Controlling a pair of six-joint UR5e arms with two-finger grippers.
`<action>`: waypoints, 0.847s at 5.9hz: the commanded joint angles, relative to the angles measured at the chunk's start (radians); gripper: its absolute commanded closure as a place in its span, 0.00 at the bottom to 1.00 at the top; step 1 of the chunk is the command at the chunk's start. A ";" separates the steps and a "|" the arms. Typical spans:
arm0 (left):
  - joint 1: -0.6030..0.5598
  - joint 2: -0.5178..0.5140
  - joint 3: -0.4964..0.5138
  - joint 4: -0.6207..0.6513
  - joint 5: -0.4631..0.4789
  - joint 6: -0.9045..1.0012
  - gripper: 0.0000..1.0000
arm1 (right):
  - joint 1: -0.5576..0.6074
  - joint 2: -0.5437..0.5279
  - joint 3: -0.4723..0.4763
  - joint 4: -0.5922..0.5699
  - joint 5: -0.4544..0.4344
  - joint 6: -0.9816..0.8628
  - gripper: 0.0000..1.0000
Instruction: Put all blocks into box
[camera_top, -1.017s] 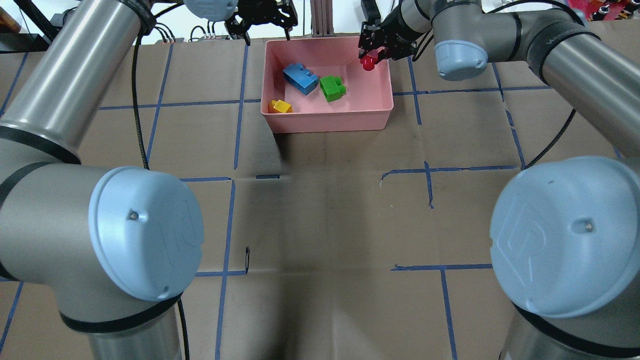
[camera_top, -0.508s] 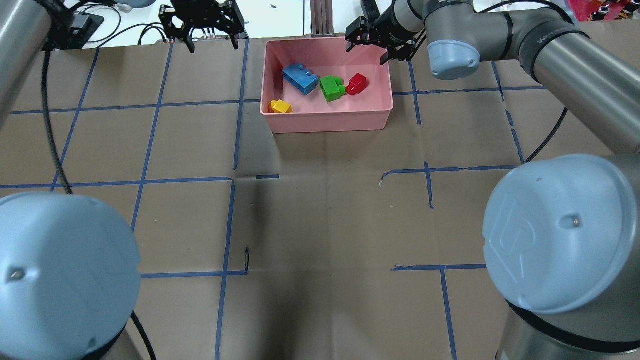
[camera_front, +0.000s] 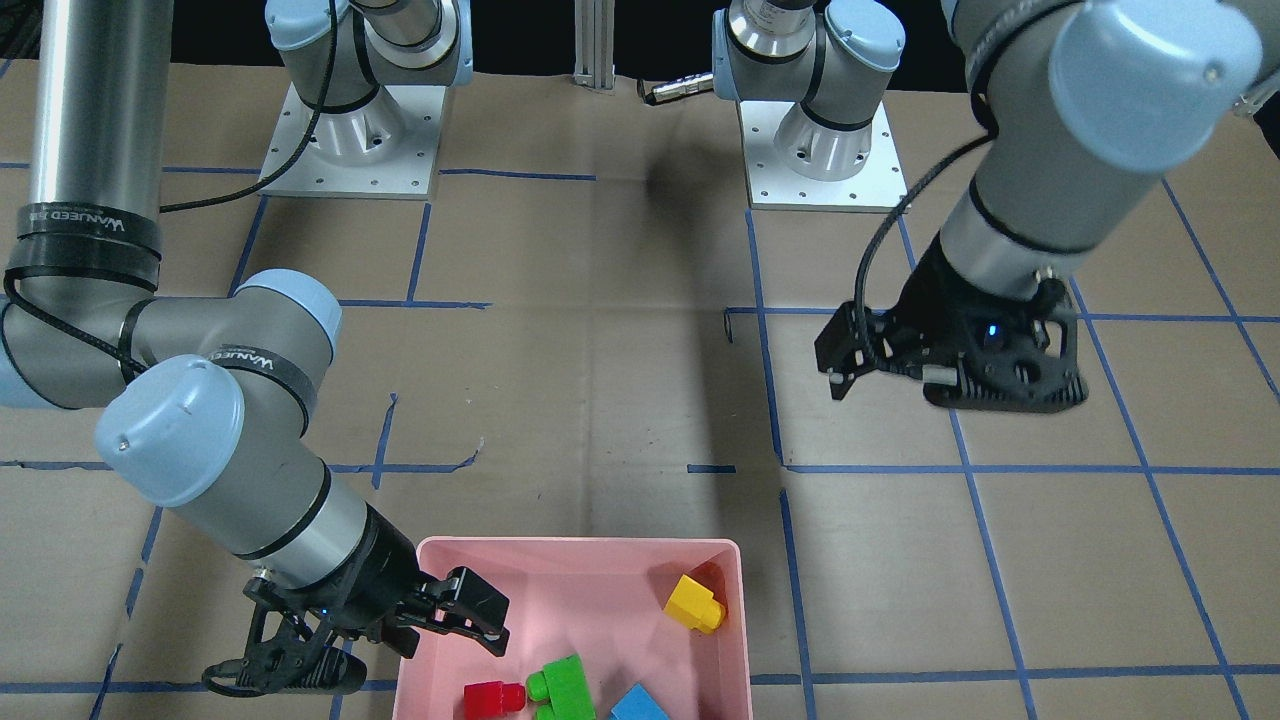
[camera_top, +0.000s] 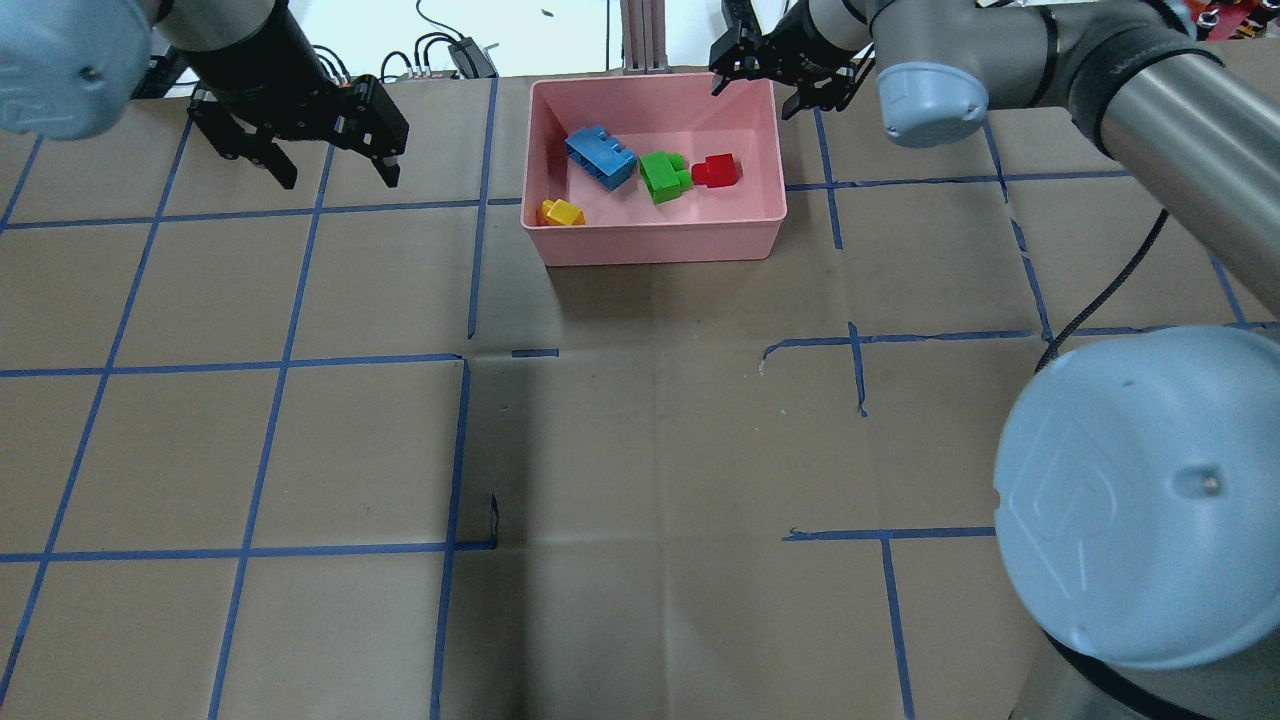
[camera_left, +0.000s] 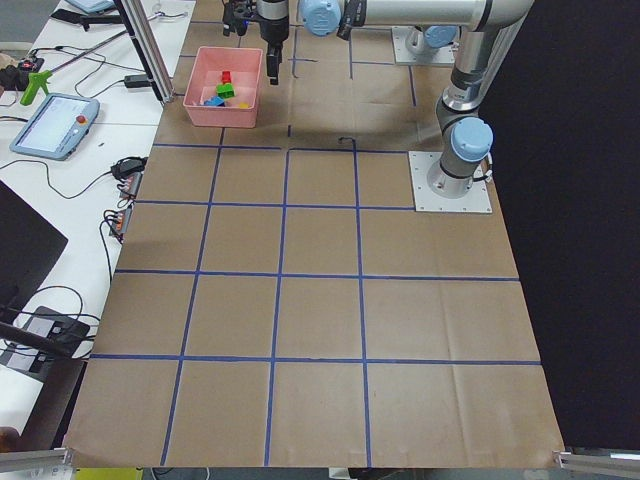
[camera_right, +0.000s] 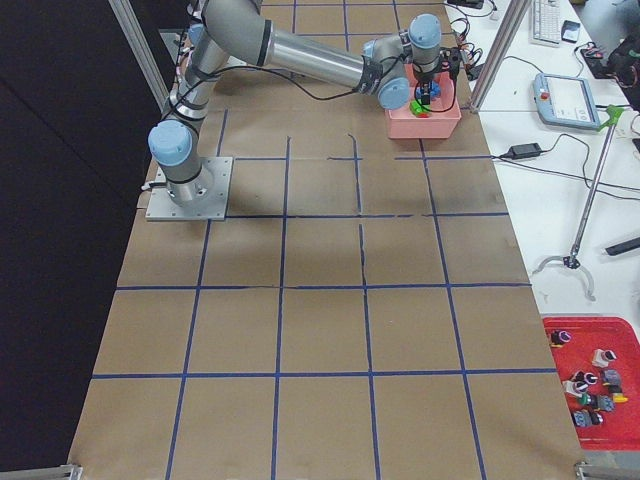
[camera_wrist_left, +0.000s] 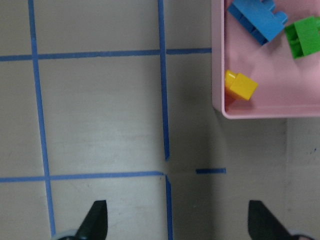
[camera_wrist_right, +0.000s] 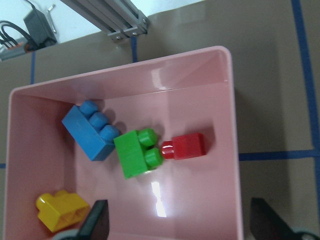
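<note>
The pink box (camera_top: 660, 240) stands at the table's far middle. In it lie the light blue brick (camera_top: 600, 157), the green brick (camera_top: 665, 176), the small red brick (camera_top: 716, 171) and the yellow brick (camera_top: 560, 212) in the near left corner. My right gripper (camera_top: 755, 92) is open and empty above the box's far right corner; its wrist view shows the red brick (camera_wrist_right: 186, 146) against the green one (camera_wrist_right: 137, 152). My left gripper (camera_top: 338, 178) is open and empty over bare table left of the box; its wrist view shows the box (camera_wrist_left: 217, 75) at the upper right.
An aluminium post (camera_top: 640, 35) stands just behind the box, with cables along the far edge. Blue tape lines grid the brown table. A side table holds a teach pendant (camera_left: 55, 125). A red tray (camera_right: 590, 385) of small parts lies off the table.
My right gripper held the red brick over the box, opened and let it fall beside the green brick, then drew back. My left gripper swung left and nearer, away from the box.
</note>
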 joint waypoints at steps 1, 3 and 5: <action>0.003 0.068 -0.087 0.010 0.001 -0.010 0.01 | -0.028 -0.155 0.007 0.384 -0.191 -0.233 0.00; 0.000 0.059 -0.055 0.008 0.012 -0.016 0.01 | -0.023 -0.412 0.159 0.712 -0.220 -0.234 0.00; 0.000 0.066 -0.053 0.010 0.010 -0.019 0.00 | -0.012 -0.632 0.390 0.589 -0.244 -0.217 0.00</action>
